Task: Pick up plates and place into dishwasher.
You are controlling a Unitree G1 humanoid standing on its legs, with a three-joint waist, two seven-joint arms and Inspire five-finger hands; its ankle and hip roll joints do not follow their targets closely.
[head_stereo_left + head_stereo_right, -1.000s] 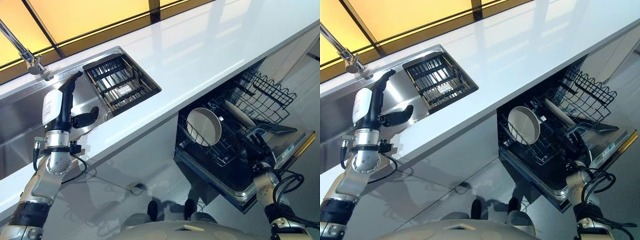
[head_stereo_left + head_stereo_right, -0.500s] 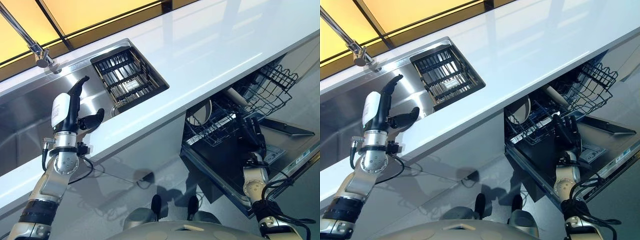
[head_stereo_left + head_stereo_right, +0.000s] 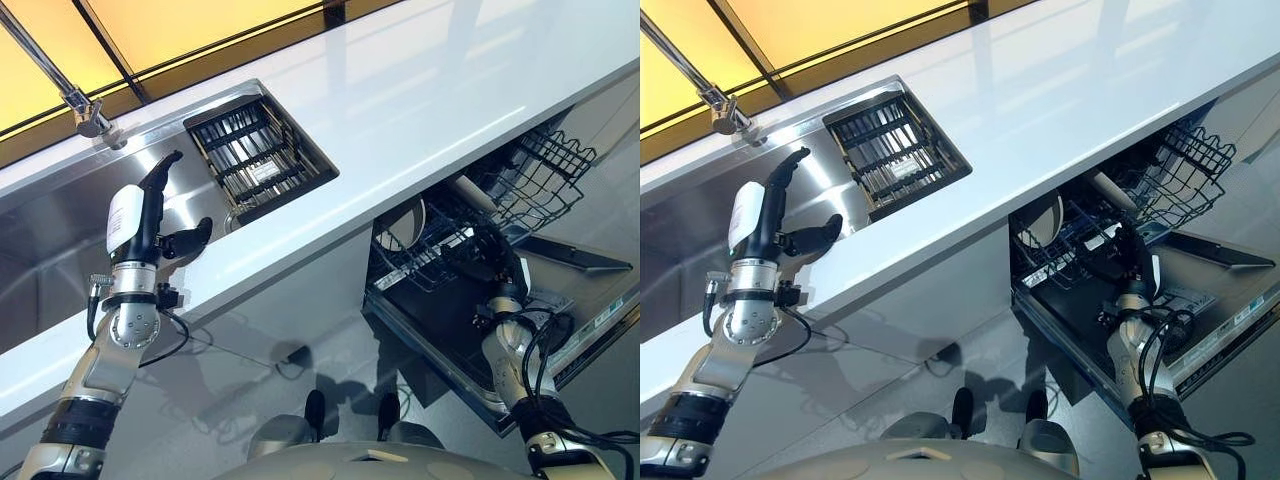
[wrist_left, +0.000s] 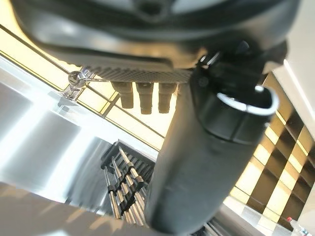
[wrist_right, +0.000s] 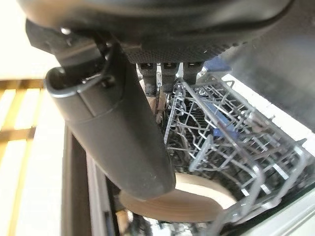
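A pale round plate (image 3: 405,222) stands on edge in the dishwasher's lower wire rack (image 3: 545,165), mostly tucked under the counter. The right wrist view shows the same plate (image 5: 182,204) beyond the rack wires (image 5: 221,123). My right hand (image 3: 492,258) is low at the rack's front edge with straight fingers against the wires and holds nothing. My left hand (image 3: 135,215) is raised over the sink (image 3: 60,230), open, with fingers straight, thumb out and nothing in it.
The dishwasher door (image 3: 580,300) lies folded down at the lower right. A dark slatted drainer (image 3: 255,160) sits in the sink's right end, and a faucet (image 3: 85,110) stands behind it. The white countertop (image 3: 420,90) runs diagonally above the dishwasher.
The rack with the plate has slid in under the counter. My right hand has moved up to its front edge. The camera has shifted; the left hand has stayed raised.
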